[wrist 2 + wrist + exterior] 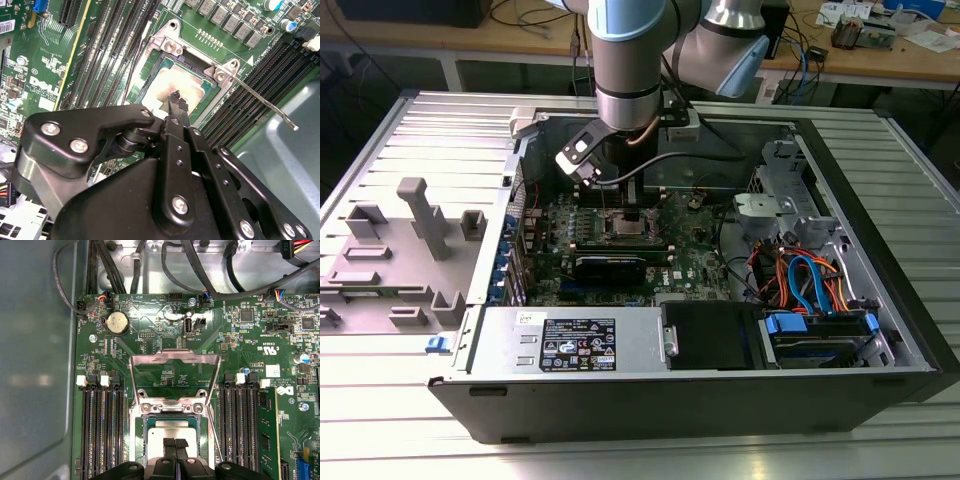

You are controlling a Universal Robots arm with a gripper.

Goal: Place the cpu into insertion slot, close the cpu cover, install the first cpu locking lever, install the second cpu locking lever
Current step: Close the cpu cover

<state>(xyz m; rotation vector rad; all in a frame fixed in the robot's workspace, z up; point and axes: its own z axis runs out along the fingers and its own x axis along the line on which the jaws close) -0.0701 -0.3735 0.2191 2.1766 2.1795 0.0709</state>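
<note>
Tool (175,101) over the socket area inside the open computer case (880,300), which lies on the ridged metal counter (380,130). My fingers are closed together with nothing between them. In both wrist views the tips stand over the top of the cpu (170,82); I cannot tell whether they touch it.

The cpu lies flat inside the insertion slot (190,66), its edges parallel to the dark frame. The cpu cover (175,358) is swung back on its hinge, not yet closed, and the motherboard (150,315) shows through its window. One locking lever (262,100) sticks out free, off to the side of the socket and over the memory slots (100,430).

Judgement: step in hand is seating the cpu.
- Keep the tips square on the middle of the lid, so that the chip does not tip on one corner.
- Light downward touch only; no sideways drag, as the contacts below would likely bend.
- Check all four edges sit level in the frame.

Writing: white print covers the board, with a logo near its edge. A black-and-white label (578,350) is on the power-supply housing. Not transcribed here.
</note>
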